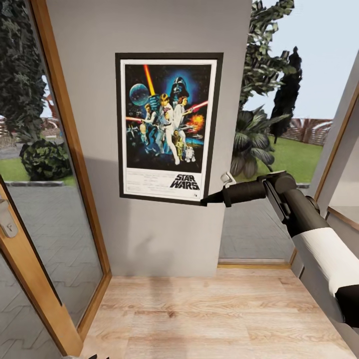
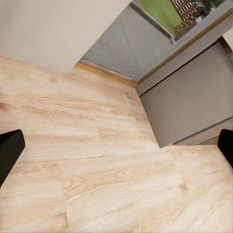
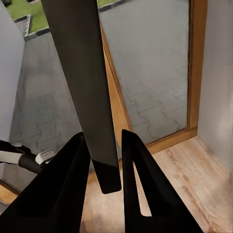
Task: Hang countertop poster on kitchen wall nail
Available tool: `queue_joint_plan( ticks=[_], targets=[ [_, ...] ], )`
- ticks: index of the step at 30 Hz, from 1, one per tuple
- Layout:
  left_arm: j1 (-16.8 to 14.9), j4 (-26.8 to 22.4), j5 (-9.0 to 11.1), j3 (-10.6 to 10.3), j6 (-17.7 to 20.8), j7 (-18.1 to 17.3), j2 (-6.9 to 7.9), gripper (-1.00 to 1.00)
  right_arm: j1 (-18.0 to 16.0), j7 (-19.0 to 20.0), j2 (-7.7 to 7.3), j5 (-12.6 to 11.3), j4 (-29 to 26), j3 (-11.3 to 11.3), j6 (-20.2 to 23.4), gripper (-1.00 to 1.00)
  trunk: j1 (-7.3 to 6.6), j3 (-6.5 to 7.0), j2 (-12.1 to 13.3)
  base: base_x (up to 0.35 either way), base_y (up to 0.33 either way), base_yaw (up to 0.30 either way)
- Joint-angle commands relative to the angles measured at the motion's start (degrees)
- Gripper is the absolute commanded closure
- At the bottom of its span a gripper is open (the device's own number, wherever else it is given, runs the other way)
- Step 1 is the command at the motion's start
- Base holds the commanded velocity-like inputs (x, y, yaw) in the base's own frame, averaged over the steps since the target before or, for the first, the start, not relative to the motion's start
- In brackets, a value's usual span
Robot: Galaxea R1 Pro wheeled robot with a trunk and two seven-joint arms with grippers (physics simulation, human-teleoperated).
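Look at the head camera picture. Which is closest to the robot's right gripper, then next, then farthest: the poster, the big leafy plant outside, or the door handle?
1. The poster: its lower right corner sits in the right gripper.
2. The leafy plant: outside, up and right of the gripper.
3. The door handle: far left edge.

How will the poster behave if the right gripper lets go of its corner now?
The poster looks stiff: its black frame stays straight though the right gripper pinches only the lower corner. It would fall to the floor, since no nail is visible.
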Motion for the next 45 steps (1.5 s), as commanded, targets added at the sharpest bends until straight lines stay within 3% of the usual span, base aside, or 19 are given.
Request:
queue_joint_plan(
  ticks=[1,31,45],
  targets=[
    [-0.02,0.07,0.58,-0.49,-0.26,-0.12,0.02,-1.0,-0.03,0.03,-0.05,-0.27,-0.07,0.13,0.63,1.0,0.02,-0.03,-0.04,0.0,0.0,0.0],
    [-0.02,0.02,0.58,-0.49,-0.26,-0.2,0.03,-1.0,-0.03,-0.02,-0.02,-0.27,-0.37,0.07,0.59,1.0,0.02,-0.03,-0.04,0.049,0.0,0.0],
    [-0.02,0.0,0.58,-0.49,-0.26,-0.21,0.03,-1.0,-0.03,-0.07,0.11,-0.27,-0.45,0.07,0.59,1.0,0.02,-0.03,-0.04,0.27,0.0,0.0]
  ],
)
